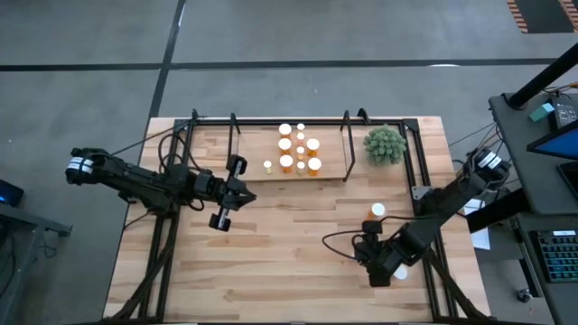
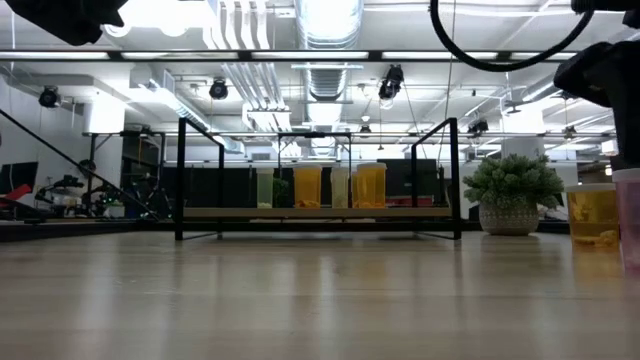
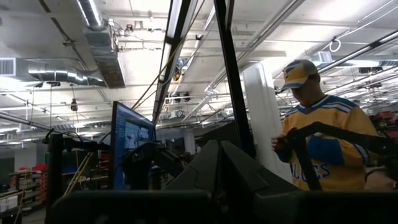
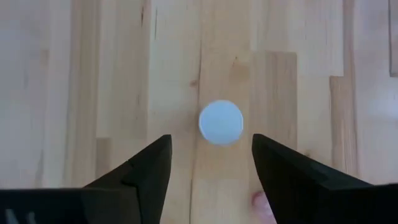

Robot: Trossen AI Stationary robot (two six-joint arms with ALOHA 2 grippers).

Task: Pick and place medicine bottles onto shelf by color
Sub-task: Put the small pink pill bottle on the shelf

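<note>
Medicine bottle (image 4: pixel 221 122) upright on tabletop, white cap up, right gripper (image 4: pixel 211 163) jaws spread above it, left jaws shut.

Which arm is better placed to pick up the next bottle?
Right. Its open claw hangs straight above a white-capped bottle standing on the table. The left claw sits by the shelf, away from loose bottles.

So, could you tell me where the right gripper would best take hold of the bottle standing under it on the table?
Probably the body just below the white cap, from straight above. The bottle stands upright and alone, and the right gripper is open, fingers pointing down either side of it.
</note>
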